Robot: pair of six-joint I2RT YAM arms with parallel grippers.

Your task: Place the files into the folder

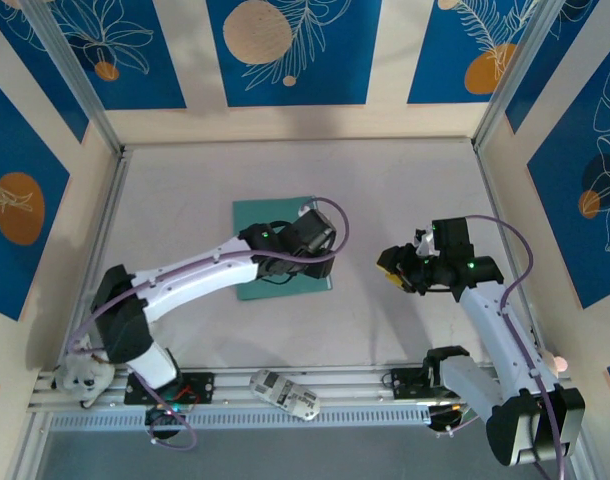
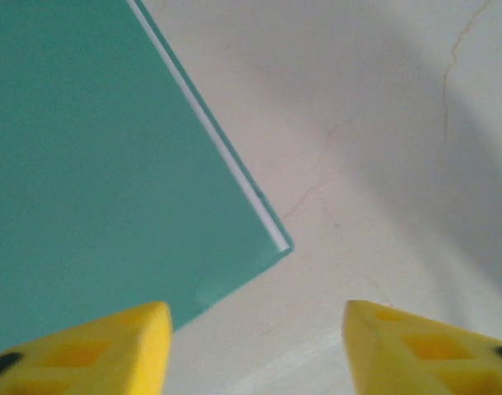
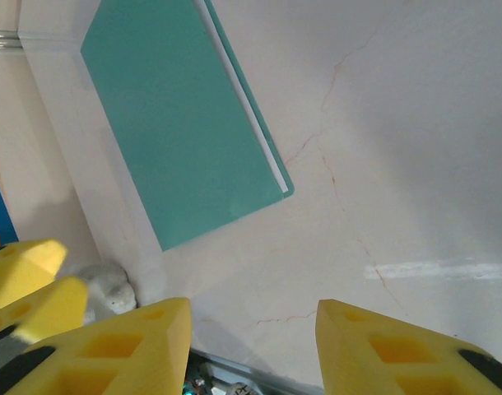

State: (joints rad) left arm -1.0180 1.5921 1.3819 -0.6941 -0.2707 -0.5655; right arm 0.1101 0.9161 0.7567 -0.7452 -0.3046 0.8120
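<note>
while the folder (image 1: 266, 216) lies shut and flat on the table (image 1: 405, 180), left of centre in the overhead view, the job looks close to done: a thin white line of the files (image 2: 234, 169) shows between the two teal covers along the right-hand edge, running down to the near corner. the left gripper (image 2: 253, 331) hangs well above that corner with its fingers (image 2: 119, 346) spread wide and nothing between them, one finger over the cover and the other over bare table. further right, well apart from the folder, the right gripper (image 3: 251, 337) hovers over the table with its fingers apart too, holding nothing. the risk i see is at that corner. nothing presses the top cover down, so it could spring up a little if the card is stiff, and the sheets, being thin and seemingly loose, could creep out of the open side. if the left arm comes back down and moves sideways, the finger over the cover could catch the edge, lift the cover or drag the whole folder across the smooth table. whether the inner clip holds the paper i cannot tell.
</note>
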